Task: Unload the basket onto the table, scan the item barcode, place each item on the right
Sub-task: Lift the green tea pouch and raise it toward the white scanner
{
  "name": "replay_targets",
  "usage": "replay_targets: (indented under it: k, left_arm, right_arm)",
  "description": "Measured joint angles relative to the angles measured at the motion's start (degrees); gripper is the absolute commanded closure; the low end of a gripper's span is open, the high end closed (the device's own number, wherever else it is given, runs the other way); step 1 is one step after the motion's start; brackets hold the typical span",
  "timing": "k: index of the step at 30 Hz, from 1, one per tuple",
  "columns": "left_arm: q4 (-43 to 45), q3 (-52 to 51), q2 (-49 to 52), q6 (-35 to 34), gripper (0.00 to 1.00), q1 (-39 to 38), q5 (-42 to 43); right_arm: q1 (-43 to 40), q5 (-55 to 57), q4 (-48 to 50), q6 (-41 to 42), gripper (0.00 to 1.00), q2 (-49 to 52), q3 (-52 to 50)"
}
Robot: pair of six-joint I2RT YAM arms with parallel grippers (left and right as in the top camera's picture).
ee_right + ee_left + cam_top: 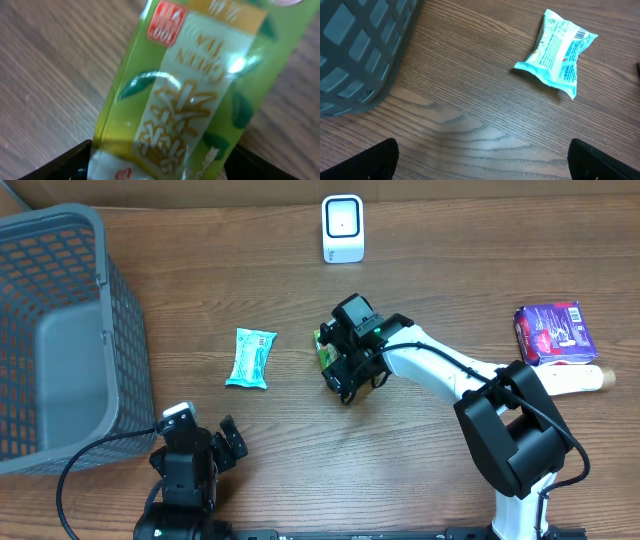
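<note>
Lying mid-frame in the overhead view, the one green pack [323,346] sits between the fingers of the right gripper [159,162], which flank its edges; whether they clamp it I cannot tell. One scanner [343,228] stands at top centre, one teal pack [250,358] left of centre, one purple pack [555,332] at the right edge, one basket [128,350] far left. The left gripper [482,160], lower left, stands with its fingers wide apart.

A barcode [580,34] shows on the teal packet [555,52]; upside-down gold lettering [185,107] on the green packet [127,67] blurs past reading.
</note>
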Motion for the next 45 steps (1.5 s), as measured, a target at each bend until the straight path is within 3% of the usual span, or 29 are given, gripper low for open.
replay_targets:
  k: [5,9,22,35,45]
  left_arm:
    - [0.00,0.00,0.00,0.00,0.00,0.00,0.00]
    - [0.00,0.00,0.00,0.00,0.01,0.00,0.00]
    - [0.00,0.00,0.00,0.00,0.01,0.00,0.00]
    - [0.00,0.00,0.00,0.00,0.00,0.00,0.00]
    - [0.00,0.00,0.00,0.00,0.01,0.00,-0.02]
  right_arm:
    - [0.00,0.79,2.97,1.97,0.18,0.00,0.00]
    - [0.02,2.34,4.87,4.15,0.25,0.24,0.07]
    - [0.26,6.88,3.96,6.91,0.66,1.14,0.98]
    - [-0.11,5.75,1.29,8.00,0.70,-0.13,1.49]
    - [-11.17,-19.54,-2.01,7.87,0.71,-8.17,3.45]
